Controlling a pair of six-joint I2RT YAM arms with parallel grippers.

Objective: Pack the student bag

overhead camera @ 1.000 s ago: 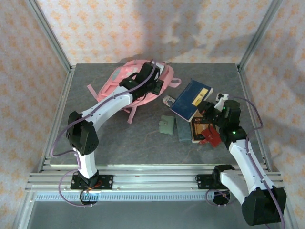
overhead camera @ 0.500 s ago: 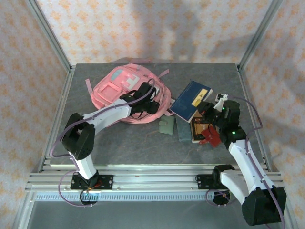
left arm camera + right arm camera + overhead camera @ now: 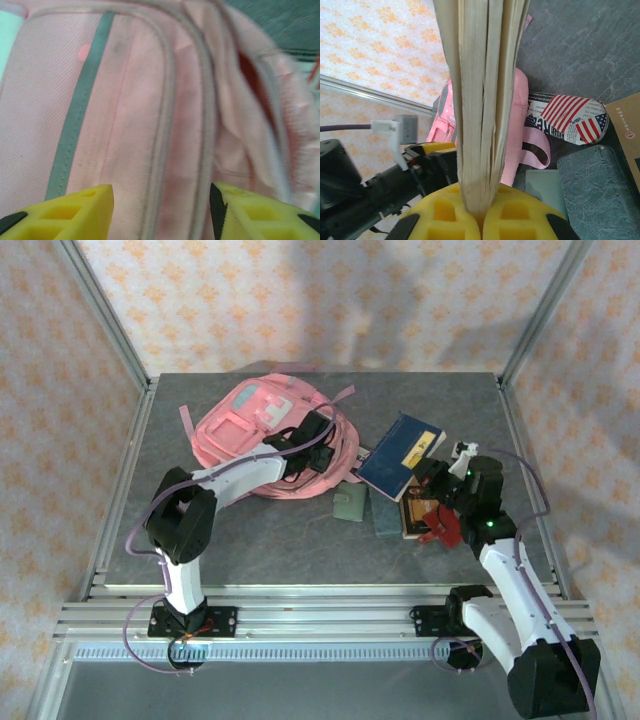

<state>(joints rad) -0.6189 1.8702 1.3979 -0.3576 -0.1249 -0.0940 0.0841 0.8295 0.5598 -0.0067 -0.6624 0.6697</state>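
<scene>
1 soft, floppy student bag (image 3: 240, 425) lies far-left on the tabletop (image 3: 260, 535) under the parted left jaws, probably best pinched at its piped rim, while the right jaws clamp a blue book (image 3: 400, 452).

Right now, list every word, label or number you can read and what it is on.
Nothing reads clearly.
Blue book: yellow cover label, too small.
Flag-print pouch: newsprint lettering, blurred.
Brown box: small print beside a red mark, too small.
Backpack: no lettering visible.
</scene>
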